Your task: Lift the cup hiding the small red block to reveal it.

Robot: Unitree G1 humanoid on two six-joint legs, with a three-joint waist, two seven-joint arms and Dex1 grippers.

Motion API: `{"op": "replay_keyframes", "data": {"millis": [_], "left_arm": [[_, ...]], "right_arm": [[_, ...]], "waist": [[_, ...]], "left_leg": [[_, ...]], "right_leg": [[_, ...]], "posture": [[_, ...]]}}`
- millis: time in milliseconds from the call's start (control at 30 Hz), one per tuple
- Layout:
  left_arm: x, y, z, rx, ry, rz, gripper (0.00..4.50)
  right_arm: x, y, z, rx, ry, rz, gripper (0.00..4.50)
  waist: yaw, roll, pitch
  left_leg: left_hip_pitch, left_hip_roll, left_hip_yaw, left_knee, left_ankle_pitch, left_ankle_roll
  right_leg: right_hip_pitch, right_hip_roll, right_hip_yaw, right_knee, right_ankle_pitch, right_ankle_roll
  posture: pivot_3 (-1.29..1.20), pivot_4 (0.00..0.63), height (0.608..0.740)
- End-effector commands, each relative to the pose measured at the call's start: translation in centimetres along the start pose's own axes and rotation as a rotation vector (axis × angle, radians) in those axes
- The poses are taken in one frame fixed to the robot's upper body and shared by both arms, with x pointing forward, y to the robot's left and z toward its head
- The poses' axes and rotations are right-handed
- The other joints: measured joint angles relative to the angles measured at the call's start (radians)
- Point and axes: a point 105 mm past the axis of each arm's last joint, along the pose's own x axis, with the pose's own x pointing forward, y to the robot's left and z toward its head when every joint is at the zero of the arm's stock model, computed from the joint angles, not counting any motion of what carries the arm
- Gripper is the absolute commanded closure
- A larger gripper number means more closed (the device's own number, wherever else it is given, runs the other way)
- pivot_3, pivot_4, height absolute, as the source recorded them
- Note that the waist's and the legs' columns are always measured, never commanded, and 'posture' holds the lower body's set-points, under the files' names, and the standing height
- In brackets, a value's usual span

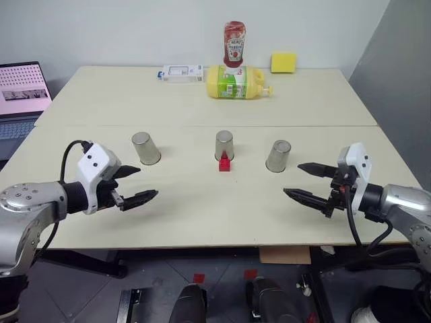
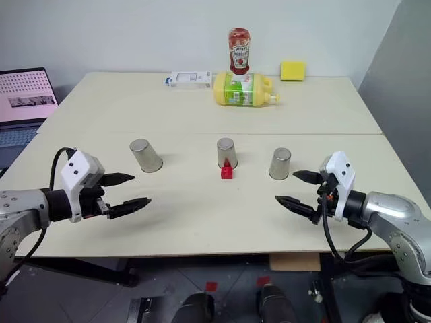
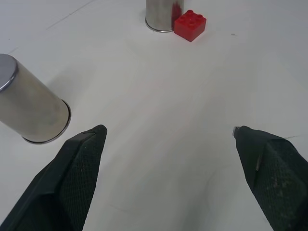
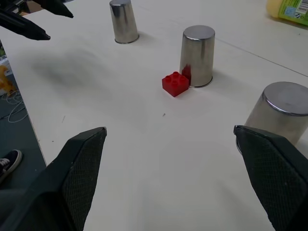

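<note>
Three silver metal cups stand upside down in a row on the table: a left cup (image 1: 145, 148), a middle cup (image 1: 224, 145) and a right cup (image 1: 278, 155). The small red block (image 1: 224, 163) lies uncovered on the table just in front of the middle cup (image 4: 198, 55), close against its rim. My left gripper (image 1: 148, 182) hovers open in front of the left cup, nothing between its fingers. Near the front right of the table, in front of the right cup, my right gripper (image 1: 292, 179) is open and holds nothing.
At the back of the table, a red ketchup bottle (image 1: 234, 44) stands on top of a yellow bottle (image 1: 236, 82) lying on its side. A white box (image 1: 182, 73) and a yellow sponge (image 1: 283, 62) flank them. A laptop (image 1: 23, 91) sits off the left edge.
</note>
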Motion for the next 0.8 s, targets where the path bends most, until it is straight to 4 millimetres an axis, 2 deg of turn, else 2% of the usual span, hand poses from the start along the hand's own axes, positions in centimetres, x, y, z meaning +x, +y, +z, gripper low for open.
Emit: {"op": "replay_keyframes", "data": {"millis": [33, 133, 800], "left_arm": [[-0.95, 0.17, 1.62, 0.041, -0.065, 0.025, 0.04], [-1.20, -0.33, 1.67, 0.066, -0.056, 0.016, 0.04], [-0.97, -0.01, 1.33, 0.073, -0.032, 0.020, 0.04]], "right_arm": [[-0.34, -0.23, 0.87, -0.045, -0.025, 0.004, 0.00], [-0.30, -0.29, 0.95, -0.047, -0.035, 0.006, 0.00], [-0.24, -0.06, 1.06, -0.048, -0.049, -0.008, 0.00]], "waist": [[0.000, 0.000, 0.000], [0.000, 0.000, 0.000], [0.000, 0.000, 0.000]], "left_leg": [[0.000, 0.000, 0.000, 0.000, 0.000, 0.000], [0.000, 0.000, 0.000, 0.000, 0.000, 0.000], [0.000, 0.000, 0.001, 0.000, 0.000, 0.000]], "right_leg": [[0.000, 0.000, 0.000, 0.000, 0.000, 0.000], [0.000, 0.000, 0.000, 0.000, 0.000, 0.000], [0.000, 0.000, 0.000, 0.000, 0.000, 0.000]], "posture": [[0.00, 0.150, 0.740], [0.00, 0.150, 0.740], [0.00, 0.150, 0.740]]}}
